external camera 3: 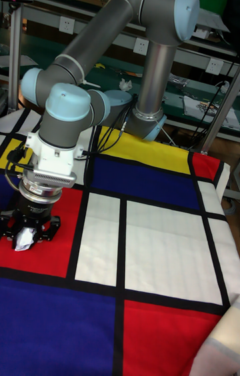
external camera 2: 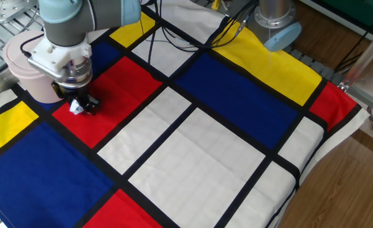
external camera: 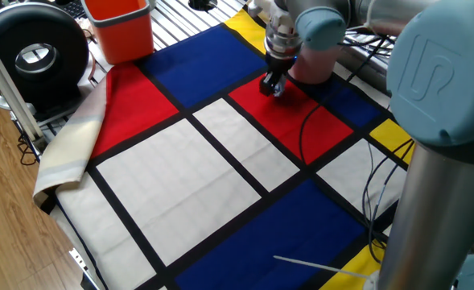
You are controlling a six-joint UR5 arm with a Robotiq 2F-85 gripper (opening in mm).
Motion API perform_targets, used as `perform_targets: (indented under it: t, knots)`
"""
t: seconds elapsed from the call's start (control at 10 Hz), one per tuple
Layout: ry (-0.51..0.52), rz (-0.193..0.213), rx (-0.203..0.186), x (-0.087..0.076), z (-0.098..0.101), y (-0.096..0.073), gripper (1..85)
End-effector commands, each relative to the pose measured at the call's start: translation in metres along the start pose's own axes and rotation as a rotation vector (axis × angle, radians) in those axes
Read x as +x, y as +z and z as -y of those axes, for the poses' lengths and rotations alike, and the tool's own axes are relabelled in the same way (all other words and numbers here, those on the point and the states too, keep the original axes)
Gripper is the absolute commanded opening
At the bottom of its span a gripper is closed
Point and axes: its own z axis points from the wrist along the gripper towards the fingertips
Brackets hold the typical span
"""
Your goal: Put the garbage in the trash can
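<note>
The garbage (external camera: pixel 278 89) (external camera 2: pixel 76 108) (external camera 3: pixel 25 239) is a small crumpled white-grey wad, low over the red panel of the cloth. My gripper (external camera: pixel 272 86) (external camera 2: pixel 81 104) (external camera 3: pixel 29 232) points straight down and is shut on it, its black fingers on either side of the wad. The trash can (external camera: pixel 314 61) (external camera 2: pixel 26 71), a pale pink cylinder, stands right behind the gripper. The wrist partly covers the trash can in both fixed views.
An orange square-sided bin (external camera: pixel 121 27) stands at the far corner, next to a round black device (external camera: pixel 34 55). Cables (external camera: pixel 373 189) trail over the cloth near the arm's base (external camera 2: pixel 273 19). The cloth hangs over the table edge (external camera: pixel 63 165).
</note>
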Motion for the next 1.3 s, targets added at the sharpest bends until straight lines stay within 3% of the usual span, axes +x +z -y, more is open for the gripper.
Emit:
perform_targets:
  t: [0.0,0.1,0.2,0.6,1.2]
  knots:
    - [0.067,0.002,0.013,-0.007,0.004,-0.003,22.7]
    - [0.108,0.000,0.021,-0.013,0.004,-0.010,7.3]
    - [0.112,-0.009,0.021,-0.019,0.005,-0.019,1.0]
    - [0.057,-0.051,0.013,-0.035,0.029,-0.058,1.0]
    - [0.024,-0.084,0.042,-0.041,0.052,-0.116,1.0]
